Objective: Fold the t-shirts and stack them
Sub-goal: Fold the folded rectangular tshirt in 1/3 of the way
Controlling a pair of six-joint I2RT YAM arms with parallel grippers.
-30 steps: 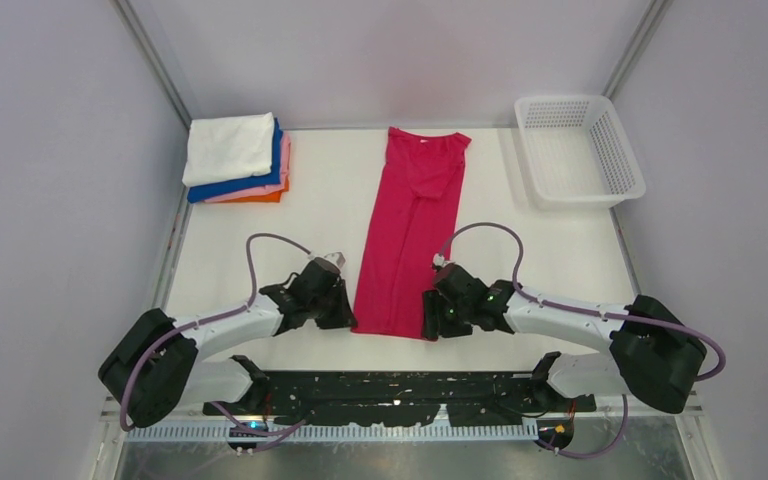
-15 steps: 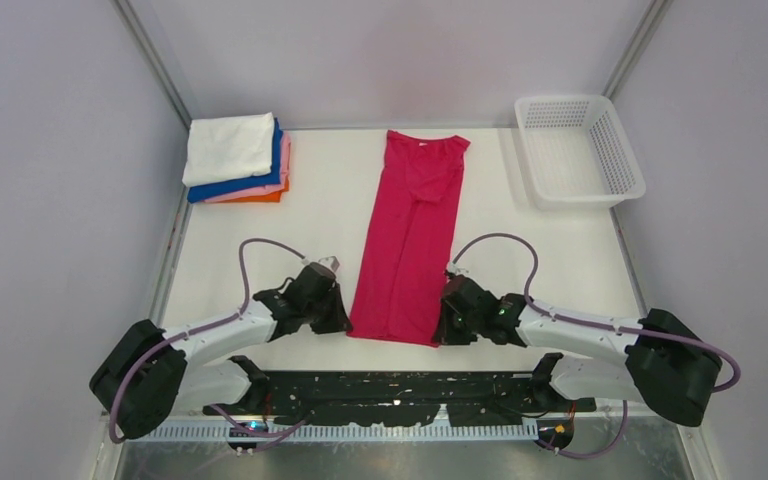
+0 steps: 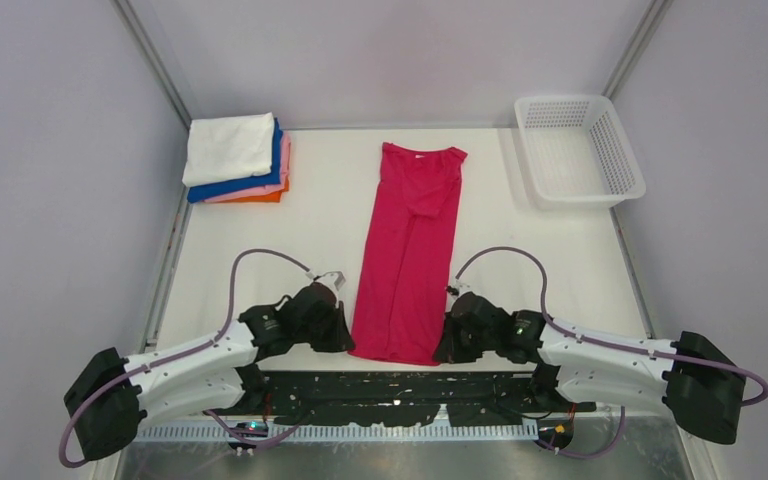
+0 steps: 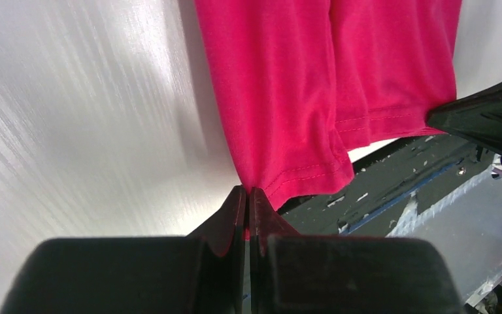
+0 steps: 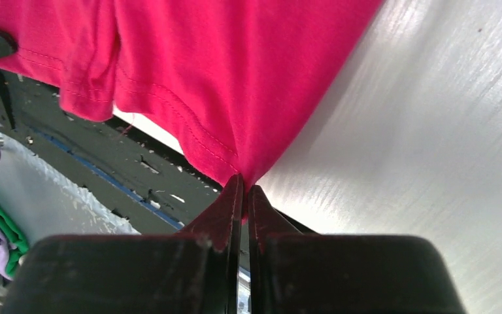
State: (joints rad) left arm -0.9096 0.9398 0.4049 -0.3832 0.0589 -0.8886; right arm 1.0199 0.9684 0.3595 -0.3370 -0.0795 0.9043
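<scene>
Now right fingers (image 5: 235,193) clamped too, like left fingers (image 4: 242,203), each pinching a magenta-red t-shirt (image 3: 405,270) hem corner; shirt dragged nearer, pinched cloth hidden between tips.

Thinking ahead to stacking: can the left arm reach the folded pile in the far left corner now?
Likely not freely: the way to the folded pile is bare, but the left gripper is shut on the magenta shirt.

- magenta t-shirt (image 3: 407,250): soft matt knit cloth (fine weave shows close up)
- folded t-shirts (image 3: 228,147), far left: matt cloth
- table (image 3: 260,250): smooth white, faintly glossy, streaked
- basket (image 3: 615,150), far right: white plastic mesh
</scene>
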